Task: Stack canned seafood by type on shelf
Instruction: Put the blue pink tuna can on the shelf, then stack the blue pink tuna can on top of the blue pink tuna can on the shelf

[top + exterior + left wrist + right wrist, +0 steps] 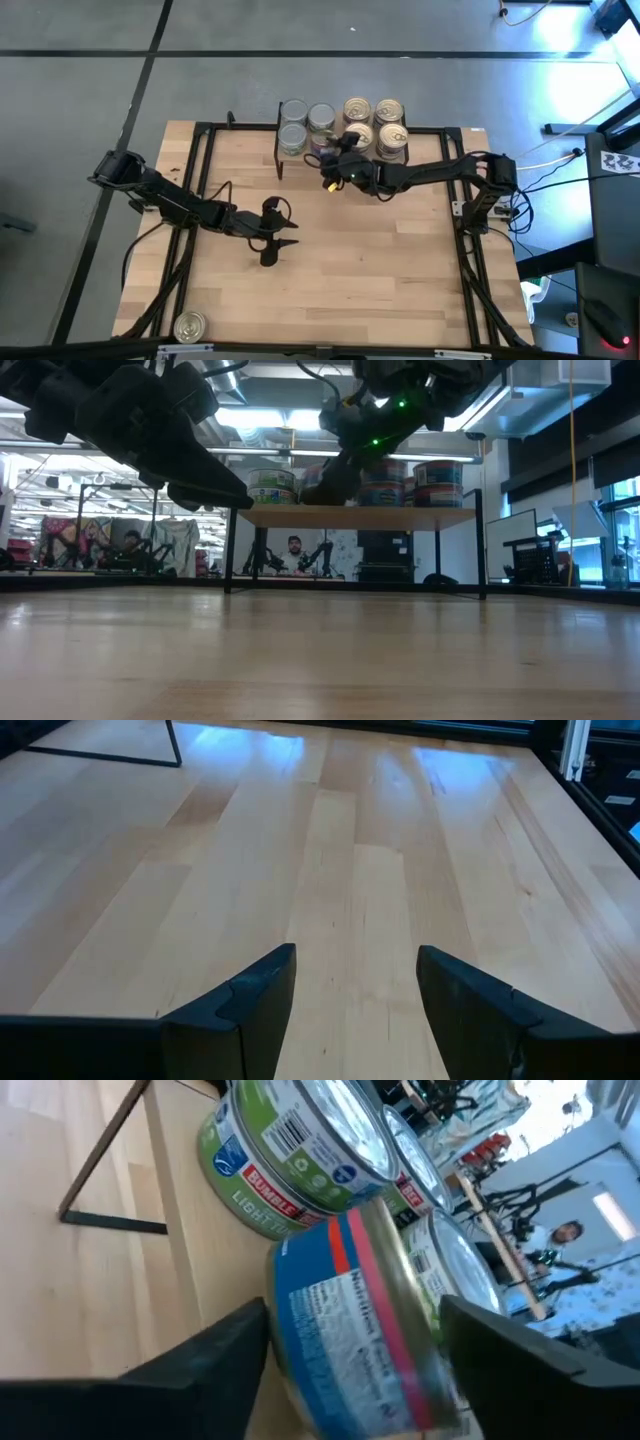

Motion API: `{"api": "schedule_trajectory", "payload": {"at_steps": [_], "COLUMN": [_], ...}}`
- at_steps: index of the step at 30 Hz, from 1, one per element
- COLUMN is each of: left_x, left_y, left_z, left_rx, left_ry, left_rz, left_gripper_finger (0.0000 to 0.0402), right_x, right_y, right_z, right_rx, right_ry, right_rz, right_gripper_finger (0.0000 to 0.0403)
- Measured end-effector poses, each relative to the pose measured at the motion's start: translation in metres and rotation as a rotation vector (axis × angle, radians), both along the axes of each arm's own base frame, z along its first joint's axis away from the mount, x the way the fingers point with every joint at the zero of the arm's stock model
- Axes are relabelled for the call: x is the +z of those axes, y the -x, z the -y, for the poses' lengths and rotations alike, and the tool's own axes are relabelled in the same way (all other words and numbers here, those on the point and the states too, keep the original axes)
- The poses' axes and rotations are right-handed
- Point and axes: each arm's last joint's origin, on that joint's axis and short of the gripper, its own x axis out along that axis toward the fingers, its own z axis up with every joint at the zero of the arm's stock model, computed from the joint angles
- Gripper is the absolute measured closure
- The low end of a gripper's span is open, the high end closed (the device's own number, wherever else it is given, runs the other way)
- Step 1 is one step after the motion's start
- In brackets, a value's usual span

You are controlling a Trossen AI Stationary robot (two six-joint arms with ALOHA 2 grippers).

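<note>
Behind the table, the low view showed you a lab with racks, lights and a person seated far off; none of that bore on the move. What mattered sat at the shelf [345, 150], at the table's far edge.

Your right gripper [330, 160] was at the shelf's front edge, near its middle, and its wrist view showed a blue-and-red labelled can [365, 1330] lying directly between its 2 fingers. That can looked tipped, its round axis leaning away from upright, though the wrist camera's own tilt made the true lean hard to judge. The fingers flanked the can with a sliver of gap on each side, so I judged the jaws parted and letting go rather than clamping. Just past it on the shelf stood a green-labelled can [290, 1155], with more silver tops behind.

From above you could count 3 silver-topped cans [293, 112] toward the shelf's left end and 4 gold-topped cans [388, 112] toward its right; the arm covered whatever lay under it.

Your left gripper [272, 243] hung well in front of the shelf, jaws open and empty over bare wood. 1 loose can [190, 326] lay far from the shelf at the table's near-left corner, so the left arm was clearly the nearer one.
</note>
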Motion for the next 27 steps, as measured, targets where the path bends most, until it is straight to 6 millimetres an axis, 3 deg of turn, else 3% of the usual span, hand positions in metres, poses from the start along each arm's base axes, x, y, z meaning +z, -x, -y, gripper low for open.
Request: {"api": "schedule_trajectory", "payload": {"at_steps": [6,16,21,27], "left_x": [0.000,0.000,-0.001,0.000], "left_y": [0.000,0.000,0.001,-0.001], "left_z": [0.000,0.000,0.001,-0.003], "left_rx": [0.000,0.001,0.006,-0.030], "left_ry": [0.000,0.003,0.016,-0.091], "left_rz": [0.000,0.000,-0.007,-0.009], "left_gripper_finger": [0.0194,0.0194,0.0194,0.0194], "right_x": [-0.001,0.008,0.021,0.007], "right_y": [0.000,-0.005,-0.008,0.003], "right_z": [0.001,-0.019,-0.070,-0.144], "right_rx": [0.015,0.030,0.174,0.510], "right_ry": [-0.044,-0.024,-0.091,-0.349], "right_rz": [0.028,0.032,0.015,-0.033], "right_gripper_finger": [0.0091,0.0111,0.0128,0.0156]}}
